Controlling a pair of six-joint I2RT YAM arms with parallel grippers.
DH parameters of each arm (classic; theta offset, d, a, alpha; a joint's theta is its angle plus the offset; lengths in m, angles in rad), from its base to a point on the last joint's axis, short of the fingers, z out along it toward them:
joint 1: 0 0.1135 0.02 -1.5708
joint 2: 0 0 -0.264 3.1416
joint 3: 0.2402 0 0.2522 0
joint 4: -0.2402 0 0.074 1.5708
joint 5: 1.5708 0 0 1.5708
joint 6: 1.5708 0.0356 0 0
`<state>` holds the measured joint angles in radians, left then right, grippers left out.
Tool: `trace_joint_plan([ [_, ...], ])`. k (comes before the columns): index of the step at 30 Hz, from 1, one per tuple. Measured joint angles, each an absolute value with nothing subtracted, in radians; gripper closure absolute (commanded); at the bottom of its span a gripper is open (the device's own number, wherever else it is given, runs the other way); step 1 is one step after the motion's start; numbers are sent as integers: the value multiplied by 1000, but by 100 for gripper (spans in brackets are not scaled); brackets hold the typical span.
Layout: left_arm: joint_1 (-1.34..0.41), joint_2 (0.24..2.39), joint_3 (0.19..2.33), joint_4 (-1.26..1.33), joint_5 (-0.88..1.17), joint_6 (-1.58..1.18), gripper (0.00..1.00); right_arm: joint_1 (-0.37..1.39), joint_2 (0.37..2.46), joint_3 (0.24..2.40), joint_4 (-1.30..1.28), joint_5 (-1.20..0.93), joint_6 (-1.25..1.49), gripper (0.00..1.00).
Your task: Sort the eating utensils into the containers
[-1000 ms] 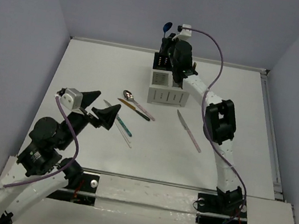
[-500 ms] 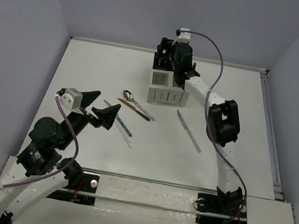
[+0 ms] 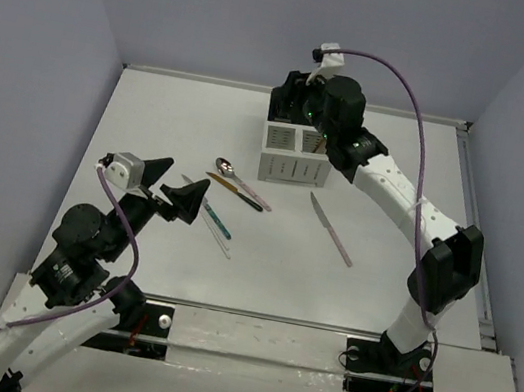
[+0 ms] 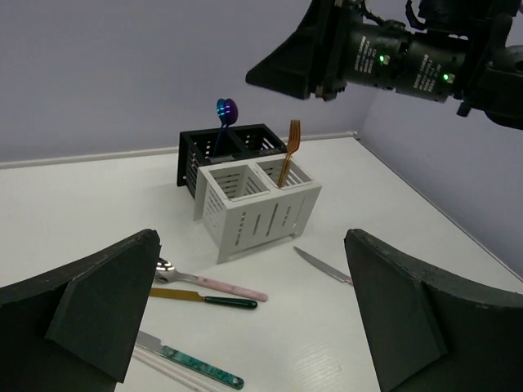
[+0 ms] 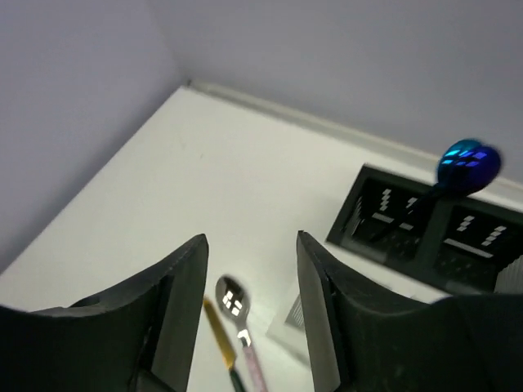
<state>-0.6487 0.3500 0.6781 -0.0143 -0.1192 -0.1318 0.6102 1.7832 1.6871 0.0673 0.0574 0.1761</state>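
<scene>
Though seemingly empty, right pincer (image 5: 251, 243) wide above caddy (image 5: 384, 216), blue spoon (image 5: 466, 166) upright below.

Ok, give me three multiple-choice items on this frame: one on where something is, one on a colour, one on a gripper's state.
1. Where is the blue spoon? A) flat on the table B) standing in a black compartment C) in a gripper
2. What colour is the fork in the white compartment? A) teal B) pink C) orange
3. How is the right gripper? A) shut on a knife B) open and empty C) shut on a spoon
1 B: its bowl sticks up out of the black half. 2 C: the left wrist view shows it orange. 3 B: jaws apart, nothing between.
</scene>
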Motion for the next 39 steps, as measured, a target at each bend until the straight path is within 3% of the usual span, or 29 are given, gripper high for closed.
trace_joint_plan([
  [3,-649,358,678,-21,-149,-132,1,673,1768,1639,-25,9,165,60],
  [11,-649,360,678,-22,-252,-136,1,761,1878,1615,-268,-26,111,66],
  [18,-648,360,678,-24,-276,-136,1,784,2034,1702,-398,-15,62,64],
  [22,-648,355,678,-28,-277,-137,1,813,2141,1801,-451,17,42,55],
  [25,-648,345,678,-28,-276,-138,1,823,2204,1861,-487,35,34,53],
  [39,-648,311,678,-28,-243,-139,1,830,2390,2070,-591,148,4,56],
])
